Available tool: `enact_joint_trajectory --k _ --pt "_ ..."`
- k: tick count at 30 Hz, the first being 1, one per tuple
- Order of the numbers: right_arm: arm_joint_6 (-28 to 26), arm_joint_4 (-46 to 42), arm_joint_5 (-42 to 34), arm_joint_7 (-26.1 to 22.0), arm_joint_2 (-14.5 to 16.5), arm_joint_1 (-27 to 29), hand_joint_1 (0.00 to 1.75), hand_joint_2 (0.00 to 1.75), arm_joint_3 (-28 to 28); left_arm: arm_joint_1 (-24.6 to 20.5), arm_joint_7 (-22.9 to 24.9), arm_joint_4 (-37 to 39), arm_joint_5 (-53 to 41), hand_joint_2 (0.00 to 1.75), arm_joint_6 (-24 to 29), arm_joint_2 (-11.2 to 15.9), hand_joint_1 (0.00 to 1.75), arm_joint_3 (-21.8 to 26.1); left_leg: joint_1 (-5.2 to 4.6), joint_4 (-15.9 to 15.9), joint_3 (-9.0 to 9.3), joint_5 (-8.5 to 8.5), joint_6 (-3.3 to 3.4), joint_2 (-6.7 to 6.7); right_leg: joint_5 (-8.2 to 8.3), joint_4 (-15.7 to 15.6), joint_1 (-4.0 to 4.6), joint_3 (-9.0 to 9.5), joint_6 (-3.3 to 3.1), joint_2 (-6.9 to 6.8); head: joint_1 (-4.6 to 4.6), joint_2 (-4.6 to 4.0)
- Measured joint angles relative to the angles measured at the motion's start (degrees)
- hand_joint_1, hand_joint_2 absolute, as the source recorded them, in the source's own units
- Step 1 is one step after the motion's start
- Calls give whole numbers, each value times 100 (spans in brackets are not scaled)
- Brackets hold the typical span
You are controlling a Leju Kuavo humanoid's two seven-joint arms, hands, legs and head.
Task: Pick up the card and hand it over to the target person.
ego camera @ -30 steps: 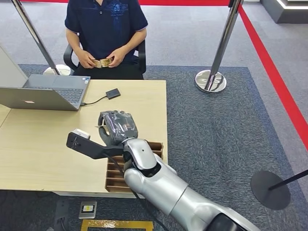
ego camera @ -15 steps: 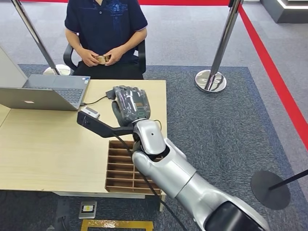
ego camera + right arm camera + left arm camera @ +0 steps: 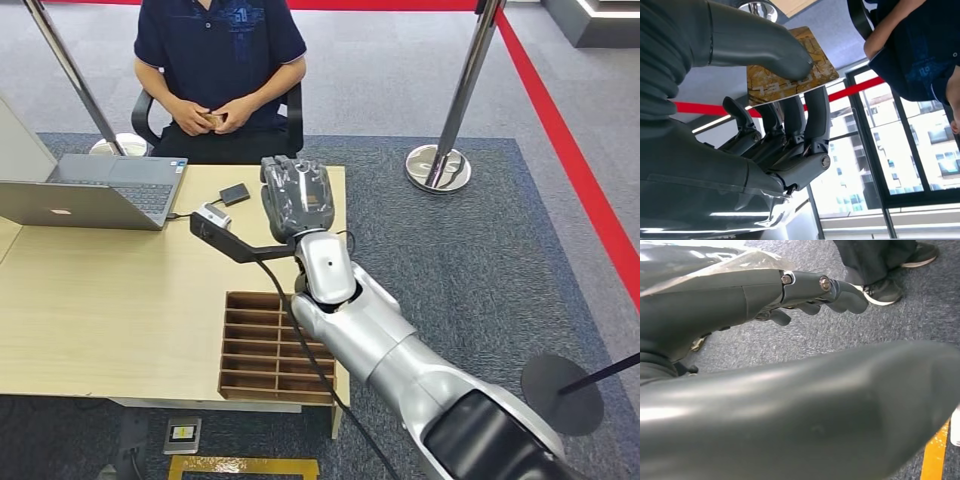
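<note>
The card, brown and gold with a pattern, is pinched between the thumb and fingers of my right hand. In the head view my right hand is raised over the far right part of the wooden table, with its back toward me and the card hidden behind it. The target person sits in a chair just past the table's far edge, both hands together around a small brown thing. My left hand hangs over grey carpet, fingers stretched out, holding nothing.
An open laptop stands at the table's far left, with a small black device cabled to it. A wooden slotted organizer lies at the near right edge. A chrome stanchion stands to the right. A person's shoes are near my left hand.
My right hand has risen from over the organizer and moved across the table toward the person, carrying the card. The person's hands have closed further around the brown thing.
</note>
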Motion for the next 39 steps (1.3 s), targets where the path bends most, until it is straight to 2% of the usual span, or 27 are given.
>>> enact_joint_trajectory --k 10,39 --pt "18 31 -407 23 0 -27 145 175 274 20 16 5 -7 0 51 1 0 1 1 1 -5 1 0 1 1 1 1 -3 0 1 0 0" --pt "61 84 -633 123 0 -42 147 175 492 53 9 17 -11 0 54 8 0 2 1 0 -3 0 1 -5 -1 -1 1 0 2 -5 0 0"
